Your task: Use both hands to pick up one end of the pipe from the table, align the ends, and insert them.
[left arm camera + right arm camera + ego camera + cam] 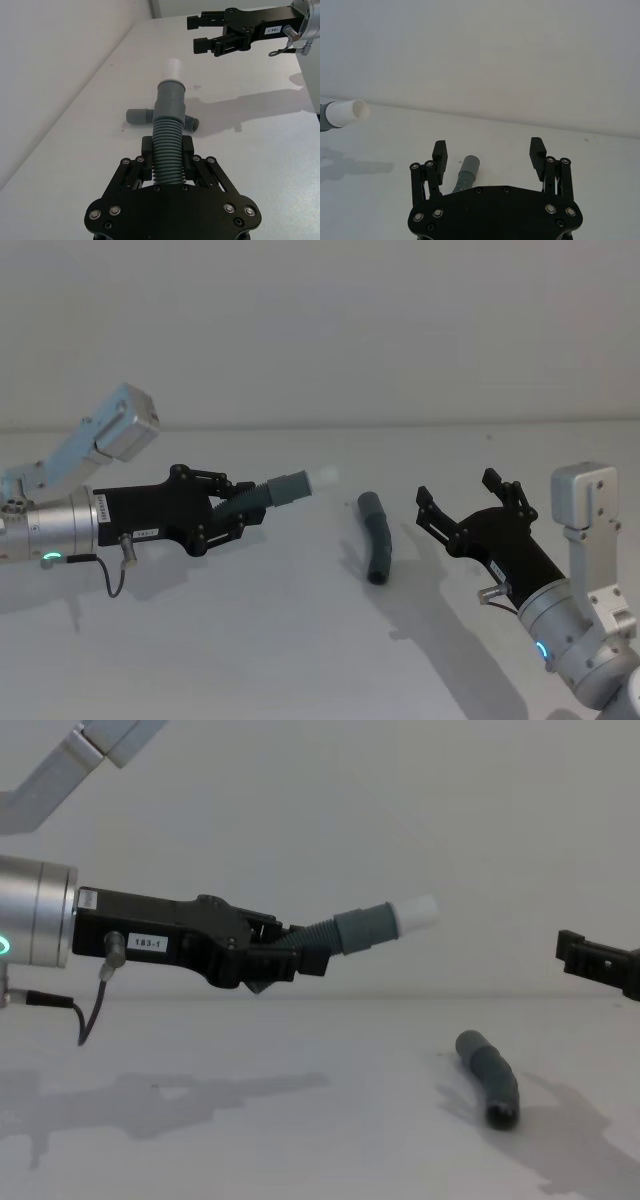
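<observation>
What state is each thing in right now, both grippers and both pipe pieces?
left gripper: shut on the ribbed body of the white-tipped piece.
white-tipped piece: held in the air, white end free.
right gripper: open, empty, raised to the right of the grey piece.
grey piece: lying loose on the table, not gripped.

A plain white wall (320, 320) stands behind the matte white table (300, 660). Soft grey shadows (200, 1095) lie on it.

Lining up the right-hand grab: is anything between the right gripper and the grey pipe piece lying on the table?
Nothing: the head view shows only bare white table between the open right gripper and the lying grey pipe piece.
</observation>
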`<control>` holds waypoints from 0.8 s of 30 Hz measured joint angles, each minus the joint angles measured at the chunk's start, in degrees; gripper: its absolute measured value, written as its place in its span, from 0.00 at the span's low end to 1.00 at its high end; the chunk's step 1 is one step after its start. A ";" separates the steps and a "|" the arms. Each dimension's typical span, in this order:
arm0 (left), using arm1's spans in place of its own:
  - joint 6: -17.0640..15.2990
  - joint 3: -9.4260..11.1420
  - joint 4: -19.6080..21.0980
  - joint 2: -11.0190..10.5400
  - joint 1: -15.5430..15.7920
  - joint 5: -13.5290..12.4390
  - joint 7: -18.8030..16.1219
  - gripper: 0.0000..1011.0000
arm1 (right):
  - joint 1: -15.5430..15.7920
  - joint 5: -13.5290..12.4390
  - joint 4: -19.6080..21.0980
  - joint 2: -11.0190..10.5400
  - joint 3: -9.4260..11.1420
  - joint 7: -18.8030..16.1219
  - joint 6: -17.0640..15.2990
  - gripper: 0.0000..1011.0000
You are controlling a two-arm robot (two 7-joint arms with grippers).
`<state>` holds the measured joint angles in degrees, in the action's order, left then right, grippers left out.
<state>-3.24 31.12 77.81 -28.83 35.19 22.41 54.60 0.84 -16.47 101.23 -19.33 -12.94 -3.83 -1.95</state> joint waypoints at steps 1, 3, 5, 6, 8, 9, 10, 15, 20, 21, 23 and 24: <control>0.02 0.00 -0.01 0.00 0.00 0.00 0.01 0.30 | 0.00 0.00 0.00 0.00 0.00 0.00 0.00 0.99; 0.03 0.00 -0.02 0.00 0.01 0.00 0.02 0.30 | 0.00 0.00 0.00 0.03 0.01 0.00 -0.04 0.99; 0.05 0.01 -0.03 0.00 0.02 0.00 0.03 0.30 | -0.04 0.03 0.11 0.11 0.05 0.08 -0.57 0.99; 0.05 0.01 -0.03 0.00 0.02 0.00 0.03 0.30 | -0.04 0.03 0.11 0.11 0.05 0.08 -0.57 0.99; 0.07 0.00 -0.05 0.00 0.03 0.00 0.04 0.30 | -0.11 0.05 0.30 0.22 0.09 0.40 -1.64 0.99; 0.08 0.00 -0.06 0.00 0.04 0.00 0.05 0.30 | -0.21 0.06 0.51 0.32 0.15 0.61 -2.44 0.99; 0.08 0.01 -0.07 0.00 0.04 0.00 0.05 0.30 | -0.24 0.07 0.58 0.36 0.16 0.74 -2.92 0.99; 0.12 0.00 -0.07 0.00 0.06 0.00 0.08 0.30 | -0.76 0.07 1.33 0.71 0.23 1.61 -6.62 0.99; 0.12 0.00 -0.07 0.00 0.06 0.00 0.08 0.30 | -1.90 0.07 2.07 1.16 0.04 2.71 -12.35 0.99; 0.12 0.00 -0.07 0.00 0.06 0.00 0.08 0.30 | -2.11 0.07 2.15 1.24 -0.02 2.78 -12.96 0.99; 0.12 0.00 -0.07 0.00 0.06 0.00 0.08 0.30 | -2.83 0.07 2.35 1.47 -0.29 3.20 -15.83 0.99; 0.12 0.00 -0.07 0.00 0.06 0.00 0.08 0.30 | -3.22 0.08 2.43 1.59 -0.45 3.34 -17.07 0.99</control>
<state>-3.12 31.12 77.74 -28.83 35.24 22.41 54.68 -2.39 -16.39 103.66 -17.74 -13.39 -0.49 -19.02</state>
